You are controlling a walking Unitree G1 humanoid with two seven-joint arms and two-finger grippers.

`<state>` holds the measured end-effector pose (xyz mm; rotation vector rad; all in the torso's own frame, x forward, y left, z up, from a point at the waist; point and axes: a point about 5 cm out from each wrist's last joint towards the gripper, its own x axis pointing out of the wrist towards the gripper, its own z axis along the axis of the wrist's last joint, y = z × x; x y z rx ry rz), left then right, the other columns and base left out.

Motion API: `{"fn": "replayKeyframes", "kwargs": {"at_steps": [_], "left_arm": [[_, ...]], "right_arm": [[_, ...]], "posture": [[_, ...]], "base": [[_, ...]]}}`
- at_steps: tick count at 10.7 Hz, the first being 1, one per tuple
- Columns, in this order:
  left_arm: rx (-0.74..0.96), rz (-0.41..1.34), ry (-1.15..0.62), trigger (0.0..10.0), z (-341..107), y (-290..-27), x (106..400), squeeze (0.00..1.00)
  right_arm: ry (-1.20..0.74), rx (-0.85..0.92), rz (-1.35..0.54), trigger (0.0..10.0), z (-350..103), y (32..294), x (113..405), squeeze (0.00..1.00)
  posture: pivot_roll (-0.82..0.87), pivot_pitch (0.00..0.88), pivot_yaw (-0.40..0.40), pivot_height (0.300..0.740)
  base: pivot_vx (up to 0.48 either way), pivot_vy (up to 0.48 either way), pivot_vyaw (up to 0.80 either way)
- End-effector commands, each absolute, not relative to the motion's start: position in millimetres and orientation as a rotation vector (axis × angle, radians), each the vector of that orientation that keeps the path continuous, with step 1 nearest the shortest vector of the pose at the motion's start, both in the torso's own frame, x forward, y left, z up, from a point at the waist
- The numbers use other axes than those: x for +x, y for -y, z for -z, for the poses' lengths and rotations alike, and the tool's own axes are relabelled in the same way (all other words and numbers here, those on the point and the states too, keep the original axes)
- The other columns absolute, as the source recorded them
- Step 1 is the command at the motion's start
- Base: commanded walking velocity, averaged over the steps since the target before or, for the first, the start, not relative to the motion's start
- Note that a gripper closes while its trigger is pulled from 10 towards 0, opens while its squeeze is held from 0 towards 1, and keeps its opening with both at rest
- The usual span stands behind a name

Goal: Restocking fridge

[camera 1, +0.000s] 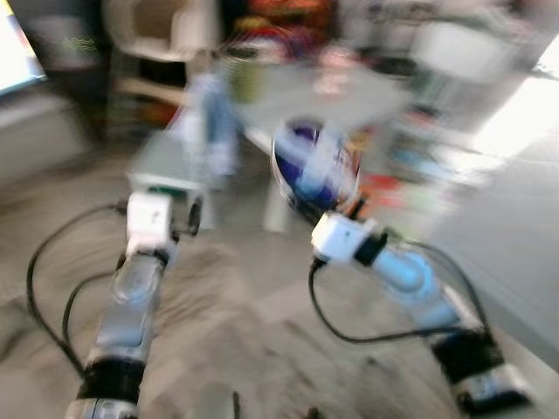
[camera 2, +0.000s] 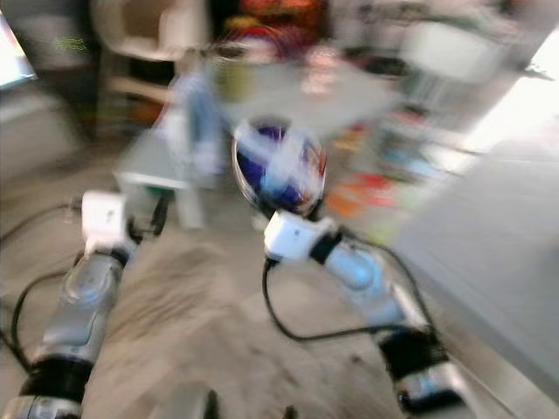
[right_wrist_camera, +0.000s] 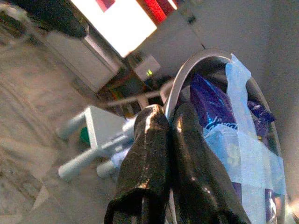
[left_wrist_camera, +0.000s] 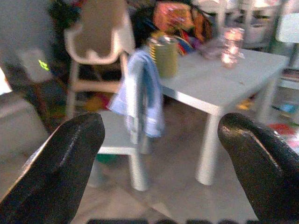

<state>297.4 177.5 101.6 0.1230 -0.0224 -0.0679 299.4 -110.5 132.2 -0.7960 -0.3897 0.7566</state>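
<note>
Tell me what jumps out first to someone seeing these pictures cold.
The right gripper is shut on the rim of a round metal bowl with something dark blue inside and pale blue tape across it, carried in front of the robot. Ahead stands a white table with a green can and a glass jar, a blue cloth draped over the chair beside it. The left gripper is open.

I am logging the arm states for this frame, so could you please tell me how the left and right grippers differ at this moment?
The left gripper has its jaws spread wide and holds nothing, while the right gripper has its jaws pinched on the rim of a bowl. The left gripper faces a white table and a small chair; the right gripper carries the bowl, covered with blue tape, raised ahead of the robot. Both have two black fingers.
</note>
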Motion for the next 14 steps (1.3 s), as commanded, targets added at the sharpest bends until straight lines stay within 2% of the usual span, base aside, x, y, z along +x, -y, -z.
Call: {"fn": "replayKeyframes", "kwargs": {"at_steps": [1,3,4,5,7,9,10,12,14], "left_arm": [[0.131,0.032,-0.011,10.0,-93,-183,290,0.0],[0.153,0.025,-0.043,10.0,-85,-190,283,0.0],[0.168,0.014,-0.011,10.0,-92,-190,286,0.0],[0.17,-0.034,0.017,10.0,-99,-198,288,0.0],[0.166,-0.073,-0.006,10.0,-95,-210,285,0.0],[0.137,-0.035,0.025,10.0,-107,-192,297,0.0],[0.144,-0.03,0.023,10.0,-105,-185,296,0.0],[0.149,-0.052,-0.01,10.0,-97,-188,278,0.0],[0.244,-0.092,-0.041,10.0,-84,-210,260,0.0]], "right_arm": [[0.358,-0.801,-0.758,10.0,-120,112,295,0.0],[0.368,-0.725,-0.741,10.0,-122,102,292,0.0],[0.363,-0.678,-0.749,10.0,-121,101,287,0.0],[0.348,-0.651,-0.777,10.0,-116,100,283,0.0],[0.338,-0.659,-0.803,10.0,-113,97,282,0.0],[0.351,-0.709,-0.767,10.0,-129,112,298,0.0],[0.357,-0.705,-0.745,10.0,-136,120,300,0.0],[0.347,-0.7,-0.754,10.0,-128,120,288,0.0],[0.308,-0.637,-0.719,10.0,-115,119,270,0.0]], "posture": [[0.16,0.057,-0.034,0.74],[0.17,0.034,-0.06,0.74],[0.24,0.032,-0.137,0.74],[0.26,0.037,-0.173,0.74],[0.24,0.037,-0.144,0.74],[0.15,0.051,-0.14,0.74],[0.16,0.075,-0.123,0.74],[0.14,0.098,-0.086,0.74],[0.13,0.061,-0.08,0.74]], "base": [[0.0,0.0,0.8],[0.0,0.0,0.8],[0.0,0.0,0.8],[0.0,0.0,0.8],[0.0,0.0,0.8],[0.0,0.0,0.8],[0.0,0.0,0.8],[0.0,0.0,0.8],[0.0,0.0,0.8]]}}
